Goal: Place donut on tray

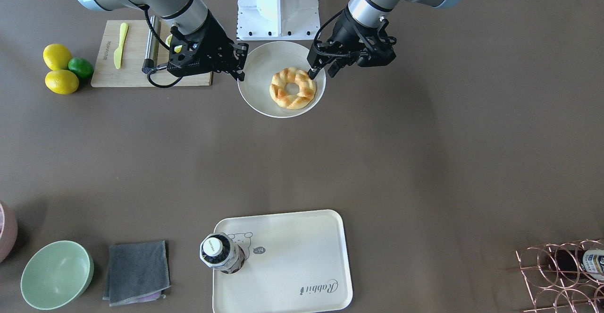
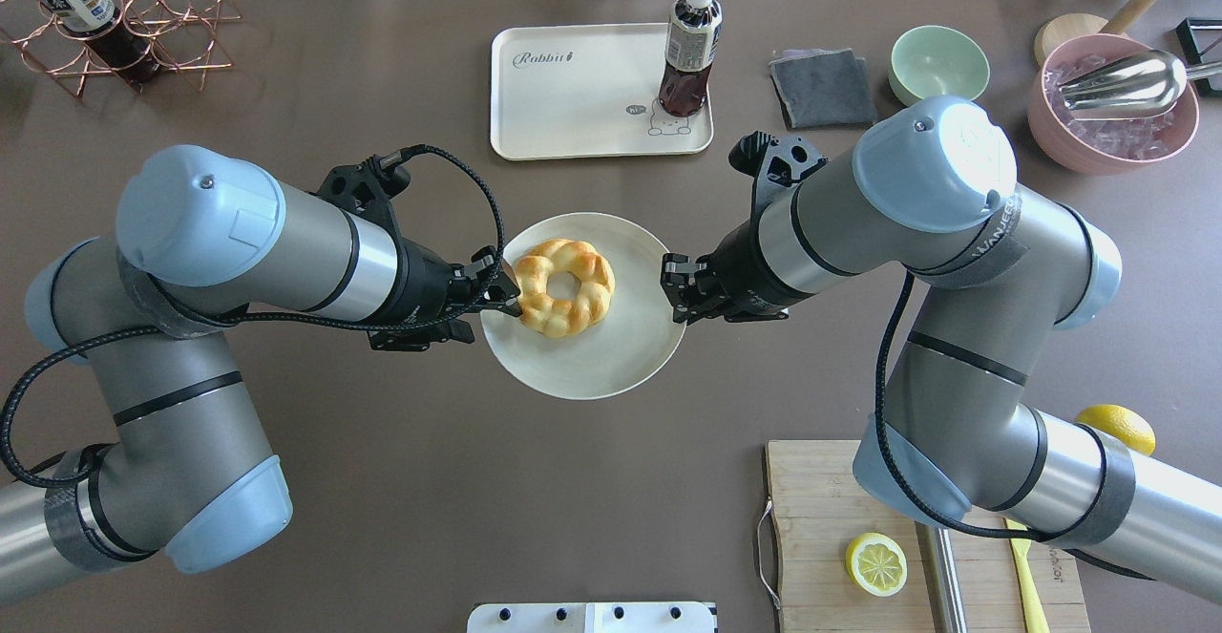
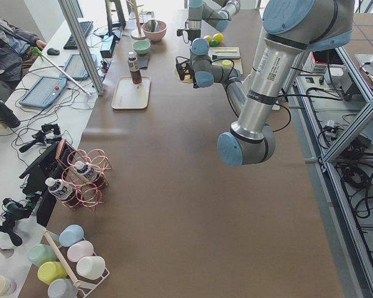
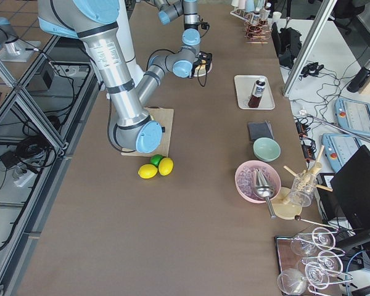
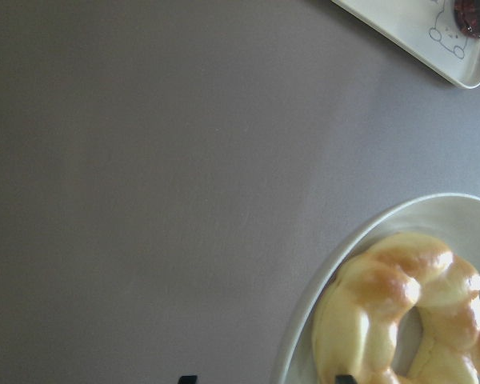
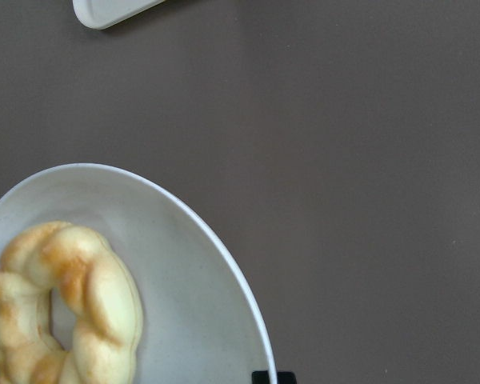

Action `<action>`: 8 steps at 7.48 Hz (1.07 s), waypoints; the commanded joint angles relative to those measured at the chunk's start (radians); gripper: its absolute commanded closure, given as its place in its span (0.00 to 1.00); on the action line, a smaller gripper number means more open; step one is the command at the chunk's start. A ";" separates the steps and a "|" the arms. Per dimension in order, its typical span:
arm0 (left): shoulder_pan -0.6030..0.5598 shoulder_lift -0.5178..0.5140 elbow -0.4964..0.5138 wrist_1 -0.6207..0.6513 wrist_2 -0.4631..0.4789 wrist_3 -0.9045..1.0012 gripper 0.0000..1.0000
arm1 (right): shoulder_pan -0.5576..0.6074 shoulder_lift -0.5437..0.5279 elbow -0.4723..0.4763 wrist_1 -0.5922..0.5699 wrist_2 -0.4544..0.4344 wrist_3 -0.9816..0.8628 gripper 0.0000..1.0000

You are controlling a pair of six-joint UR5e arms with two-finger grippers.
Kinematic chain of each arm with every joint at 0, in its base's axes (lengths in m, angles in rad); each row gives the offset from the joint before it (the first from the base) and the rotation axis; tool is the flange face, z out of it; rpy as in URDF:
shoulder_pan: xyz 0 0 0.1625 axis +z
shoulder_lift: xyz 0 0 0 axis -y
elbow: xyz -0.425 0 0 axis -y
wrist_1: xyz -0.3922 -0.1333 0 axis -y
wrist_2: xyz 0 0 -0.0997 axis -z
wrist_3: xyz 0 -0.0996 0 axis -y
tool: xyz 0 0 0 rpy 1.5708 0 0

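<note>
The braided golden donut (image 1: 279, 93) (image 2: 592, 299) lies on a round white plate (image 1: 264, 63) (image 2: 592, 366) at the table's middle. The cream tray (image 1: 292, 247) (image 2: 573, 89) with "Rabbit" script lies at the far side, apart from the plate, with a dark drink bottle (image 1: 221, 252) (image 2: 687, 51) standing in one corner. My left gripper (image 1: 323, 71) (image 2: 498, 284) is open at the plate's rim beside the donut (image 5: 384, 296). My right gripper (image 1: 241, 62) (image 2: 678, 289) is closed on the opposite rim (image 6: 192, 272). Only the right one holds anything.
A wooden cutting board (image 1: 137, 67) (image 2: 821, 538) with a lemon half (image 2: 876, 563) and a yellow knife lies on my right. Lemons and a lime (image 1: 83, 69) sit beyond it. A green bowl (image 1: 56, 275), grey cloth (image 1: 137, 271), pink bowl (image 2: 1112, 103) and copper wire rack (image 1: 561, 275) line the far edge.
</note>
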 commanded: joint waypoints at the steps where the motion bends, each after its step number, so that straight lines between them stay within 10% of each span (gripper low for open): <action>1: 0.002 0.002 -0.003 0.000 -0.001 -0.001 0.40 | 0.000 -0.004 0.006 0.000 0.000 0.000 1.00; 6: 0.011 0.004 -0.009 0.000 -0.003 -0.022 0.50 | 0.002 -0.006 0.013 0.000 0.000 0.002 1.00; 8: 0.013 0.001 -0.012 0.000 -0.005 -0.026 1.00 | 0.003 -0.013 0.016 0.000 0.000 0.002 1.00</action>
